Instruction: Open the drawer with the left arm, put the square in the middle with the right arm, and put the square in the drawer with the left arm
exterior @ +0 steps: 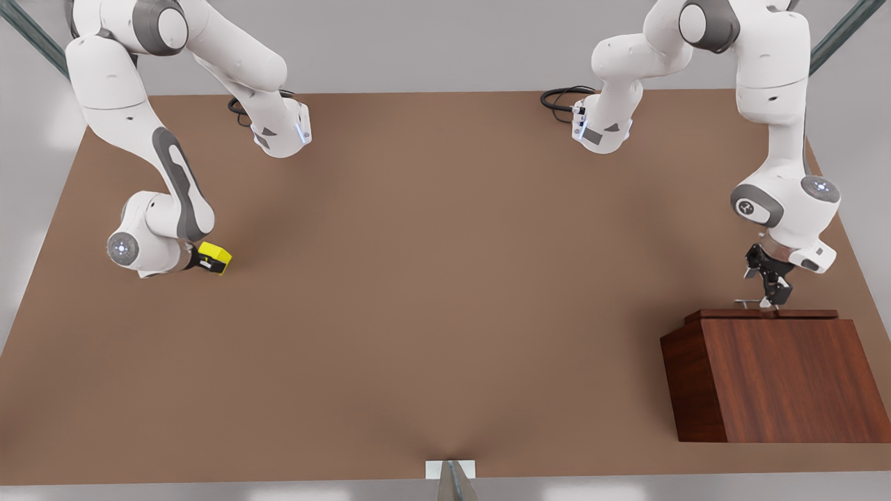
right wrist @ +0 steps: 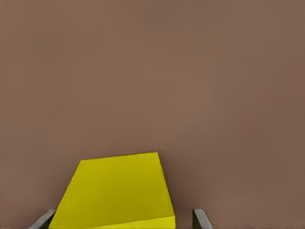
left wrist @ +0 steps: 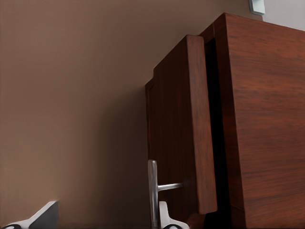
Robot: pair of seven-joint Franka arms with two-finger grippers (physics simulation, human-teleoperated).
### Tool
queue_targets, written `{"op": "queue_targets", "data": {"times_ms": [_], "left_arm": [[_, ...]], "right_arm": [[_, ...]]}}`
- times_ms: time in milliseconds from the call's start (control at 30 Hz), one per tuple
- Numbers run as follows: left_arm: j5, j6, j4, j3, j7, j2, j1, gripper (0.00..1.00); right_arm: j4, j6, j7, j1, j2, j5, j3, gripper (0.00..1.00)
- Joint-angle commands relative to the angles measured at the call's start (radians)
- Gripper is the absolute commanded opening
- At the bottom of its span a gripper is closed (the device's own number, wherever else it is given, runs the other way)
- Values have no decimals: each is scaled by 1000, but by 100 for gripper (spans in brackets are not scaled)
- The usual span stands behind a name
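Brown and bare, the counter (exterior: 431, 292) carries a wooden cabinet (exterior: 779, 379) near one corner, and every place below is given from this cabinet. The left gripper (exterior: 771, 293) hangs just above the cabinet's far top edge, where the drawer (exterior: 762, 314) stands out a little from the body. The left wrist view shows a dark gap between the drawer front (left wrist: 183, 129) and the cabinet, so the drawer is only slightly open. The silver handle (left wrist: 153, 193) lies between the two pale fingers (left wrist: 45, 214), one of them close beside the bar and the other well apart from it; the fingers are spread and hold nothing yet. The bar's long axis runs along the drawer front, across the line between the fingers, so I judge that closing them would catch it and that the pull must go away from the cabinet. The square (exterior: 214, 257) is far from the cabinet, on the opposite side of the counter, at the right gripper (exterior: 209, 263). In the right wrist view the yellow block (right wrist: 116, 193) sits between the fingers (right wrist: 200, 219); one seems to touch it and the other stands clear, so the fingers are open around it, not clamped. The front view gives this wide separation, and the wrist views give the small gaps.
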Motion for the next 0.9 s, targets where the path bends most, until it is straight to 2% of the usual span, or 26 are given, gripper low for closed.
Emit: {"op": "queue_targets", "data": {"times_ms": [0, 100, 167, 300, 333, 400, 800, 867], "left_arm": [[0, -3, 0, 1, 1, -2, 0, 100], [1, -10, 0, 4, 4, -1, 8, 100], [3, -15, 0, 4, 8, -1, 25, 100], [5, -38, -8, 8, 8, -8, 28, 100], [5, -52, -14, 10, 8, -18, 30, 100], [5, -66, -14, 10, 10, -27, 31, 100], [98, -118, -12, 16, 8, -48, 31, 100], [100, -118, -12, 16, 8, -48, 31, 100]], "right_arm": [[-1, 0, 0, 0, 0, -3, 0, 100], [-11, 0, 0, 0, 0, -6, 0, 99], [-16, 0, 0, 2, -1, -6, 0, 92], [-19, -3, 0, 26, 0, -6, 0, 89], [-19, -1, 0, 26, 2, -6, 0, 77], [-18, -1, 0, 26, 7, -6, 0, 70], [71, -44, -9, 34, -4, 4, 3, 70], [127, -69, 21, 32, -1, 7, 74, 70]]}}
